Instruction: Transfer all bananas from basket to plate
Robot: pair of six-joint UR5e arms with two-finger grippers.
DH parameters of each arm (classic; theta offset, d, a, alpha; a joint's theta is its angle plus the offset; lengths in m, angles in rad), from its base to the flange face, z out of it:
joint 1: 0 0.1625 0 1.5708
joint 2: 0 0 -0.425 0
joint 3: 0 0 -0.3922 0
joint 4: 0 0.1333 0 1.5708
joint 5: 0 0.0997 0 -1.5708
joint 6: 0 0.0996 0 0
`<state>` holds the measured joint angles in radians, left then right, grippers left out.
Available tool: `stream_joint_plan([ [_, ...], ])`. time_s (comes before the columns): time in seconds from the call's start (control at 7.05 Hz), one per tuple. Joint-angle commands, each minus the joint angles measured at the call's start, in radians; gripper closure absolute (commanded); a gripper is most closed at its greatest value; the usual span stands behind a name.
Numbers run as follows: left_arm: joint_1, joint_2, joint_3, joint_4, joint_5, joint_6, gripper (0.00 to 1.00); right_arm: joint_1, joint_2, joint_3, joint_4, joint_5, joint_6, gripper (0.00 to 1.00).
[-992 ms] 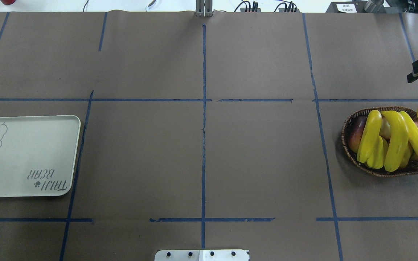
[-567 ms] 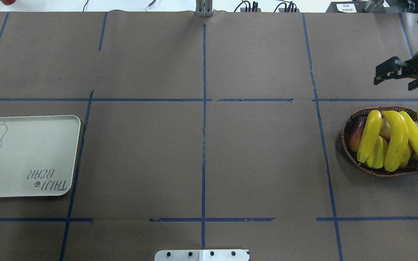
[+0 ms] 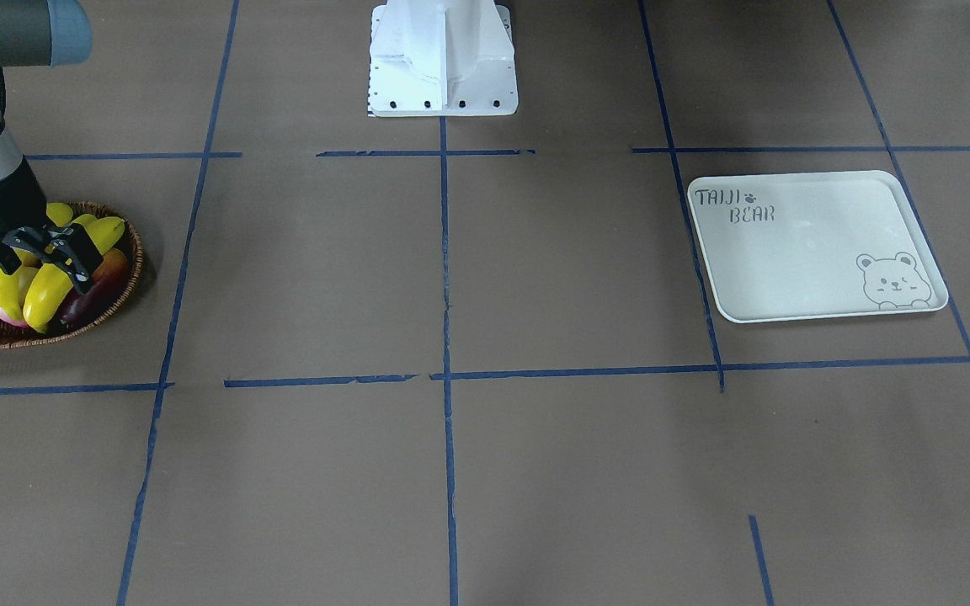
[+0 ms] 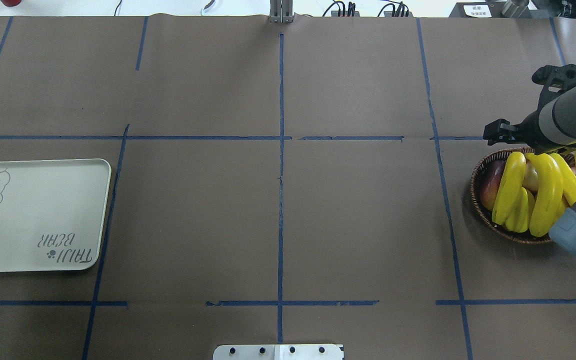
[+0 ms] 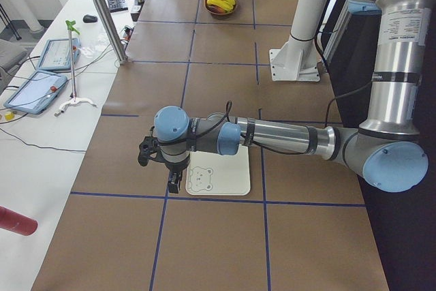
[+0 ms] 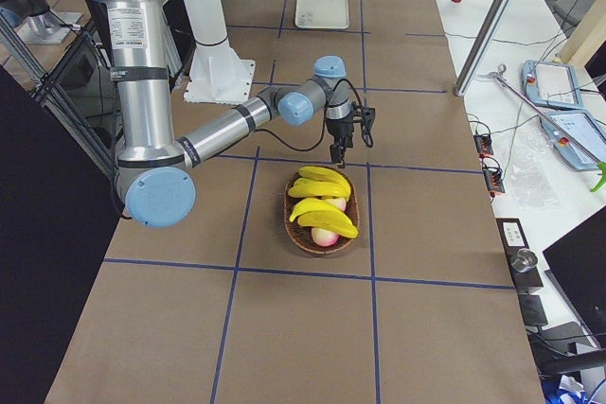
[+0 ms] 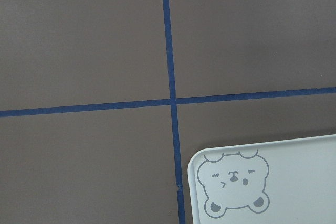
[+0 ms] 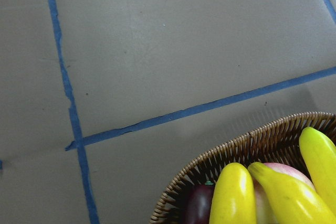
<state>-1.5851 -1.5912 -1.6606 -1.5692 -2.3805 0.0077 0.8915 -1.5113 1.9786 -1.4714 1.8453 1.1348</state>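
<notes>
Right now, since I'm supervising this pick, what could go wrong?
The glossy yellow bananas lie packed side by side in the brown woven wicker basket, so the open right gripper may catch two. The pale rectangular bear-printed tray sits across the table: a smooth banana might slip on that carry.

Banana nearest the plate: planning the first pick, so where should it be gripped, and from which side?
Probably at its thick middle, from straight above, the right pincer closing across its width. This banana lies on top of the other fruit in the basket, its length running away from the robot, so its upper flanks look exposed; the tapered ends offer less hold.
</notes>
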Motion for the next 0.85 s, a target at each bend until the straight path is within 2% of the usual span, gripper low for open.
stream_joint_plan([
  [0.0,0.001,0.0,-0.001,0.0,0.0,0.0,0.0,-0.049,-0.009,-0.004,0.0,-0.015,0.002,0.0],
  [0.43,0.001,0.0,-0.002,-0.002,0.0,0.0,0.0,-0.052,-0.021,-0.021,0.0,-0.035,-0.01,0.02],
  [0.71,0.001,0.0,-0.004,-0.002,-0.002,0.0,0.0,-0.059,-0.013,-0.056,0.0,-0.04,-0.01,0.07],
])
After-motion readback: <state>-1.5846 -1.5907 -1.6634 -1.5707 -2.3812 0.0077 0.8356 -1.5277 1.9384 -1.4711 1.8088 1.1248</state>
